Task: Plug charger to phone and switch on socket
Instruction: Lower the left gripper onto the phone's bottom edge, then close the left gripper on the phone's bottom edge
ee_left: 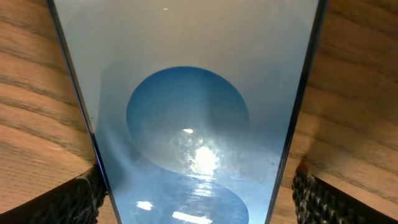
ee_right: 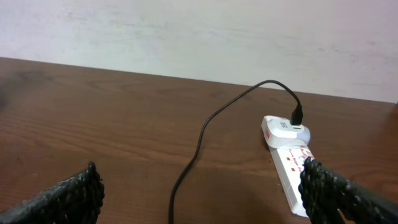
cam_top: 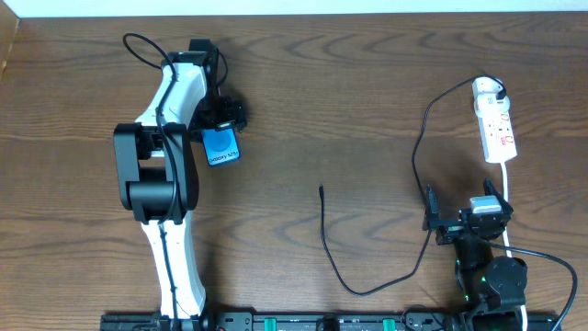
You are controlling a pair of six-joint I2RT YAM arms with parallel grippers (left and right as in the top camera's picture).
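The phone point(cam_top: 221, 147) lies flat on the table at the left, its blue screen facing up. My left gripper point(cam_top: 219, 118) is open and straddles it. In the left wrist view the phone point(ee_left: 186, 124) fills the space between the fingers point(ee_left: 199, 202); the left finger touches its edge and a thin gap shows at the right finger. The charger cable point(cam_top: 415, 165) runs from its white adapter point(cam_top: 487, 89), plugged into the socket point(cam_top: 499, 129), loops down and ends in a free tip point(cam_top: 322, 189). My right gripper point(cam_top: 469, 222) is open and empty, below the socket point(ee_right: 289, 177).
The socket's white cord point(cam_top: 508, 198) runs down past my right gripper to the table's front edge. The wooden table point(cam_top: 349, 101) meets a pale wall at the back. In the right wrist view the cable point(ee_right: 205, 130) lies between the fingers point(ee_right: 205, 199).
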